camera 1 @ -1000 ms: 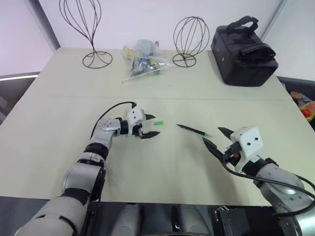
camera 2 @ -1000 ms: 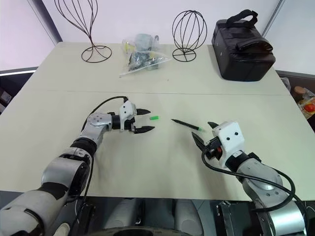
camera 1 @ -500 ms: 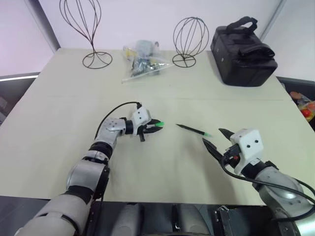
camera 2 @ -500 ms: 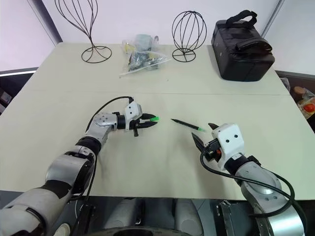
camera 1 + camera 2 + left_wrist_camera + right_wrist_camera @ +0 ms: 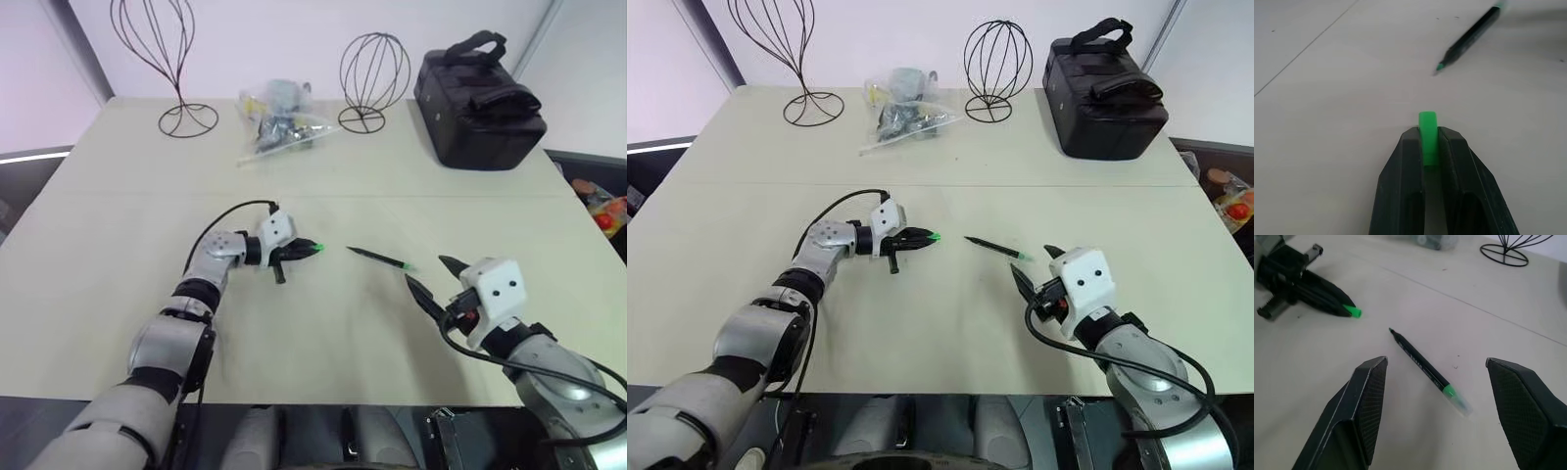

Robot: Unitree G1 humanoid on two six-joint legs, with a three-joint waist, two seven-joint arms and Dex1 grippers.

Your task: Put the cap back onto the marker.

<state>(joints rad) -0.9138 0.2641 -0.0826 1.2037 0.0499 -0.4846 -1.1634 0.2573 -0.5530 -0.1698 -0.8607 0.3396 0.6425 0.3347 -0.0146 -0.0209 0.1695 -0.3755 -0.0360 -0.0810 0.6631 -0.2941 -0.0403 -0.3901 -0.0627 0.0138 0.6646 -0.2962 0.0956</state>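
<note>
Left gripper (image 5: 299,250) clamped on the bright green cap (image 5: 315,247); right gripper (image 5: 431,278) spread apart.
The thin black marker (image 5: 380,258) lies flat, dark tip toward the cap.

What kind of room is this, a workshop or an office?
Probably a test room or lab rather than either: a plain pale table against bare white walls, set with odd props: two wire stands, a bag of small parts and a black case.

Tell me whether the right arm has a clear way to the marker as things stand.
Probably yes. The right gripper stands open just short of the marker, which lies alone on bare table; the left gripper, shut on the cap, sits off to the side.
</note>
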